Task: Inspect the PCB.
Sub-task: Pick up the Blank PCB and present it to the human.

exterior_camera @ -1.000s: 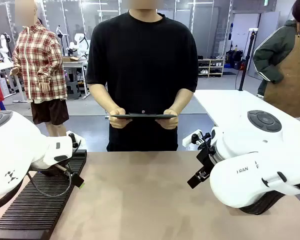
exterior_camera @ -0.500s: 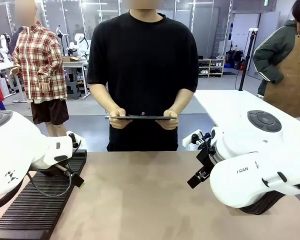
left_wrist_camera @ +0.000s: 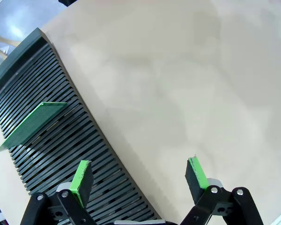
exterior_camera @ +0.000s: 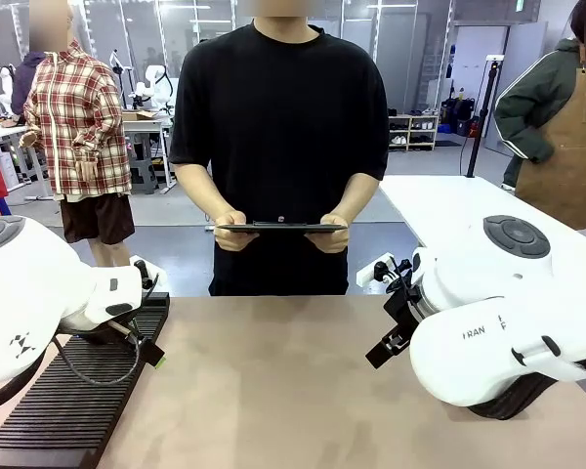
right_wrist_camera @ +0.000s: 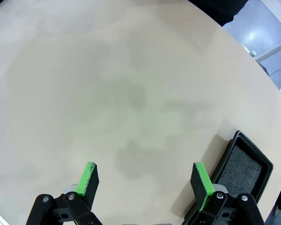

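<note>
The PCB [left_wrist_camera: 33,124] stands on edge in a slot of the slotted black rack [left_wrist_camera: 61,154], leaning a little. Its long axis runs along the slot, from lower left to upper right in the left wrist view. It sits well apart from the left gripper [left_wrist_camera: 140,176], up and to the left of it; the jaws are spread wide and empty, one finger over the rack and one over the bare table [left_wrist_camera: 178,70]. The right gripper [right_wrist_camera: 145,180] also gapes empty, with a black tray [right_wrist_camera: 243,164] just beside it. Across the table a person holds a dark clipboard [exterior_camera: 279,227] level in both hands.

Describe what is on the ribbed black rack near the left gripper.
One green PCB sits slanted on the ribs of the rack, apart from the open left gripper. The ribs directly beneath the board are covered.
</note>
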Available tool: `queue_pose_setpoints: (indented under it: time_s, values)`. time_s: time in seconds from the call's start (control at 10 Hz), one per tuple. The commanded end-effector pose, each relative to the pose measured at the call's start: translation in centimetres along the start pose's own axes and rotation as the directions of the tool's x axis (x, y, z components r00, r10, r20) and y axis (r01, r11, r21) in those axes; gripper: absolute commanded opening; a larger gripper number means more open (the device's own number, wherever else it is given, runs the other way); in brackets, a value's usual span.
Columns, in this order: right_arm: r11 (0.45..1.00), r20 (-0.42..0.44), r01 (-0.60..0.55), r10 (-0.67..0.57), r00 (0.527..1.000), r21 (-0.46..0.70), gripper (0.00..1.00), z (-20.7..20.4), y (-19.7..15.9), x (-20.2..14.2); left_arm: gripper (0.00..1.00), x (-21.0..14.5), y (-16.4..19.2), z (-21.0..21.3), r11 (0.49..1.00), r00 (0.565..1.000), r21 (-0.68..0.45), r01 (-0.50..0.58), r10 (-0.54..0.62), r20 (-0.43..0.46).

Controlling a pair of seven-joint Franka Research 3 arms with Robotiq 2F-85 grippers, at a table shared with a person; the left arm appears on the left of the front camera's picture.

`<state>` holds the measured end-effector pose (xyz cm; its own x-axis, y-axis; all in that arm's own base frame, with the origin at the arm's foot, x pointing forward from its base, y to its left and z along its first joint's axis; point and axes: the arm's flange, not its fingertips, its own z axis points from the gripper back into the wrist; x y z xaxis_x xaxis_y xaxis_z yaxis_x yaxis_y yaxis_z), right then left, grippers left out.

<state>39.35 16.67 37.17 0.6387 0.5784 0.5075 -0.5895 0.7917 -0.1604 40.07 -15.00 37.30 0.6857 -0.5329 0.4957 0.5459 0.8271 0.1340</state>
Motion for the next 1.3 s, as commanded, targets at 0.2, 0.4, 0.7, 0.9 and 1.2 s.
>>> queue_pose_setpoints:
  time_s: [0.2, 0.4, 0.7, 0.9, 1.2]
  values:
    - [0.980, 0.033, 0.060, -0.068, 0.997, 0.192, 1.00, 6.4, -2.8, 1.7, 1.00, 3.3, 2.5, 5.0, 0.992, 0.998, -0.119, -0.045, 0.040, -0.040]
    - [0.924, 0.033, 0.119, -0.140, 0.990, 0.364, 1.00, 9.9, -5.4, 1.2, 1.00, 3.8, 4.8, 8.1, 0.948, 0.990, -0.290, -0.133, 0.118, -0.072]
    - [0.761, 0.071, 0.185, -0.290, 0.954, 0.622, 1.00, 14.3, -9.5, -2.8, 1.00, 2.0, 8.4, 13.1, 0.871, 0.981, -0.461, -0.172, 0.194, 0.000]
    - [0.584, 0.072, 0.209, -0.420, 0.905, 0.785, 1.00, 16.2, -11.9, -7.4, 1.00, -2.3, 11.6, 16.2, 0.734, 0.946, -0.660, -0.160, 0.306, 0.111]
    - [0.382, 0.045, 0.244, -0.611, 0.790, 0.891, 1.00, 17.7, -14.0, -15.9, 1.00, -12.1, 16.5, 19.0, 0.668, 0.820, -0.724, -0.173, 0.504, 0.269]
